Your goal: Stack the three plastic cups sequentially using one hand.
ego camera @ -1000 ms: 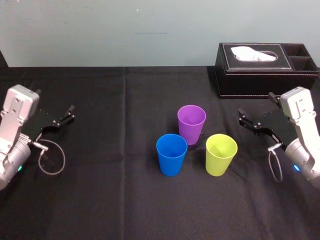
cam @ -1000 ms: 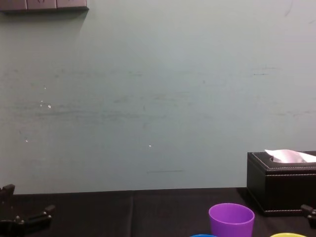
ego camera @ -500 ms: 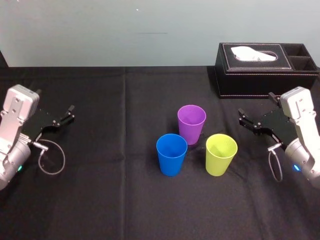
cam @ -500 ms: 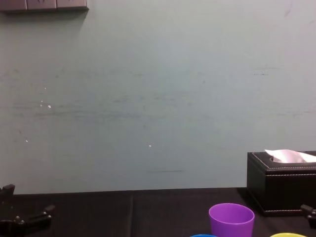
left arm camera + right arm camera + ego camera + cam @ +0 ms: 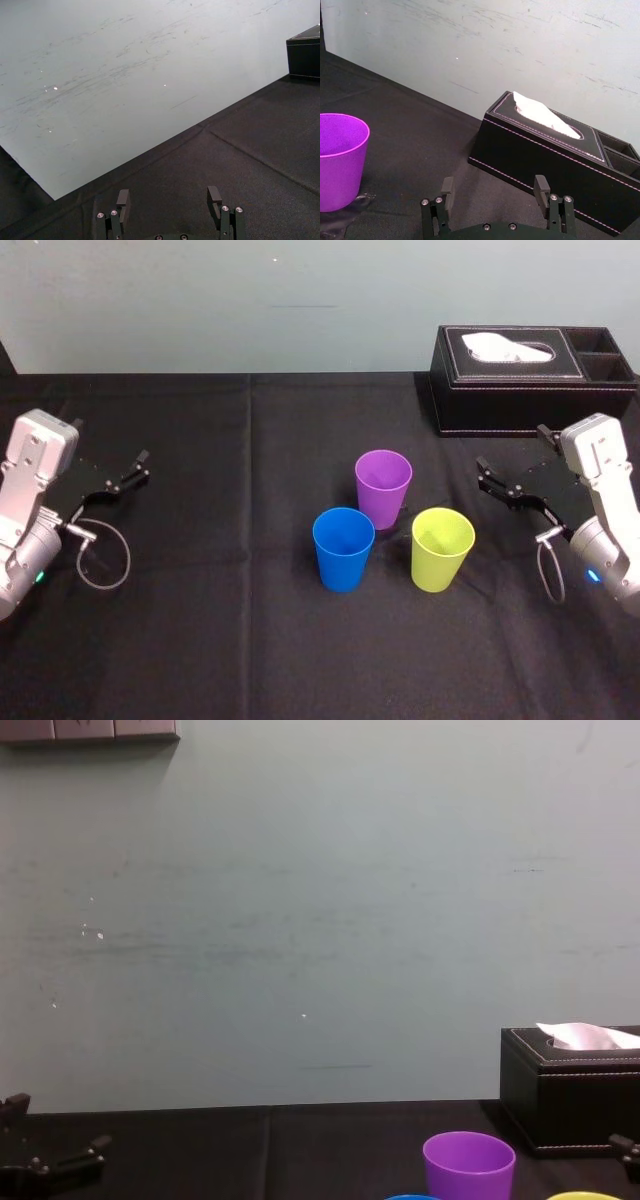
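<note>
plastic, smooth, tapered: purple cup, blue cup, yellow-green cup, upright, unstacked.

The counter is covered in black cloth with a crease running front to back. A black tissue box sits at its far right by the wall. Three cups stand upright and close together, left of the box and nearer the robot. The purple cup is closest to the box, the yellow-green cup next, and the blue cup farthest.

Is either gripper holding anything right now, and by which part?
Nothing is held: the left gripper and right gripper are open and empty, apart from the cups.
</note>
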